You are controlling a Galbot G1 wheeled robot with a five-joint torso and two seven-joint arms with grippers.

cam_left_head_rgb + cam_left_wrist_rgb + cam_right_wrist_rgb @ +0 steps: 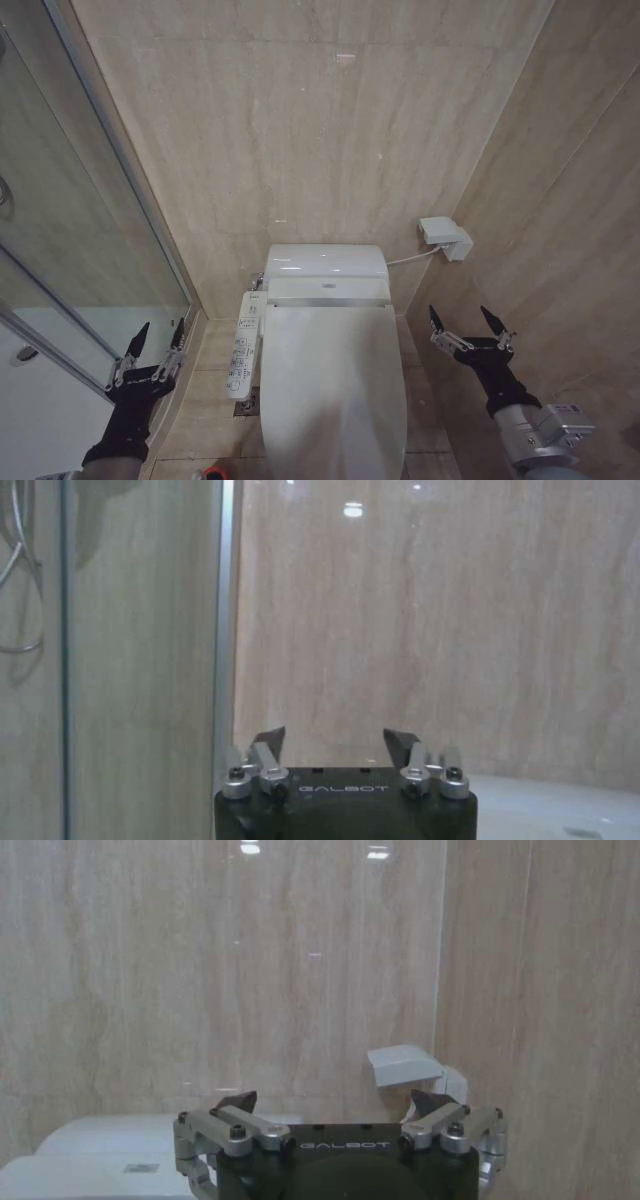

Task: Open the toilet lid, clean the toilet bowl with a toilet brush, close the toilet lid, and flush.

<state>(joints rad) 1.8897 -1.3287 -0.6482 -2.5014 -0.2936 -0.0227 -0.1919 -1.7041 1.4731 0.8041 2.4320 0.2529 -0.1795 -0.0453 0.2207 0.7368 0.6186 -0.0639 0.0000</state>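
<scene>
Lid down, both arms waiting either side of the toilet.

The toilet lid (335, 385) is lying shut over the bowl, closed again after the cleaning, so the job looks to be ending. The left gripper (155, 345) is hovering beside the button panel (244, 345) with its fingers spread and empty; the right gripper (467, 325) is hanging near the side wall, spread and empty too. Lifting well probably meant catching the lid's front edge, away from the buttons, and swinging it back gently toward the tank (326, 270). Beige stone walls are closing in tightly, with a glass shower screen (70, 250) alongside the left arm.
</scene>
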